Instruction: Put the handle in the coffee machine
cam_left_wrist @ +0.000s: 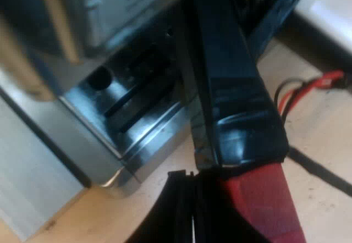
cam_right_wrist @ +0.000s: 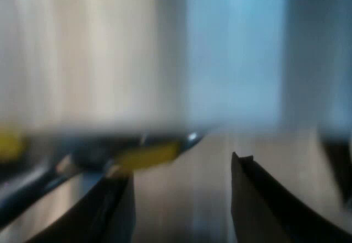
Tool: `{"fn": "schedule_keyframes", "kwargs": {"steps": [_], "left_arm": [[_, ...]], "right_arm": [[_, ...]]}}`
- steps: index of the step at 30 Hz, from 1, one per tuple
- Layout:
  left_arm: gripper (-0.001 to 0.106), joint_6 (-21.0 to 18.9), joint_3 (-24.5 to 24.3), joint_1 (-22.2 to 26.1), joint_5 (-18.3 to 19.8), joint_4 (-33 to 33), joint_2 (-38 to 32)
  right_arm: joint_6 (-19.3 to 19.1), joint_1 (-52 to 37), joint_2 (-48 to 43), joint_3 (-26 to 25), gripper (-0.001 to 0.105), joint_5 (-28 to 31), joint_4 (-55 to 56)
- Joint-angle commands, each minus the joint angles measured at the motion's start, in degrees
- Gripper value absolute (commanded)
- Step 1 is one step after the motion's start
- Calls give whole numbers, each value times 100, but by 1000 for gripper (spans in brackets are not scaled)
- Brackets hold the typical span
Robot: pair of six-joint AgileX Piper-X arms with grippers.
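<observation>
At left claw, handle lengthwise, red end away from espresso machine.

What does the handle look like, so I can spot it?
Find the shiny espresso machine with its slotted tray. A long dark handle sticks out by that tray. Its end is red, while the machine around it is silver and black.

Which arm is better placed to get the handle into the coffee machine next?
Left. The left gripper is shut and empty beside the handle near its red end, close to the coffee machine. The right gripper is open and holds nothing.
</observation>
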Motion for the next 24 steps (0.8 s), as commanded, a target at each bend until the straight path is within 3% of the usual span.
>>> {"fn": "schedule_keyframes", "kwargs": {"steps": [1, 3, 9, 15, 19, 24], "left_arm": [[0, 44, -12, -147, 749, 84, -105], [0, 60, -12, -147, 840, 115, -105], [0, 56, -1, -163, 1227, 343, -105], [0, 25, -2, -163, 1123, 361, -121], [0, -163, 95, -163, 1087, 194, -303], [0, -311, 187, -163, 1049, 119, -350]], "right_arm": [[56, 71, -204, 114, 45, -344, 61], [112, 71, -305, 337, 45, -617, 57], [147, 24, -630, 766, 45, -636, 199], [147, -13, -1020, 1120, 45, -1188, 1019], [545, -13, -1400, 1509, 45, -1369, 1096], [566, -13, -1912, 2001, 45, -1687, 1382]]}}
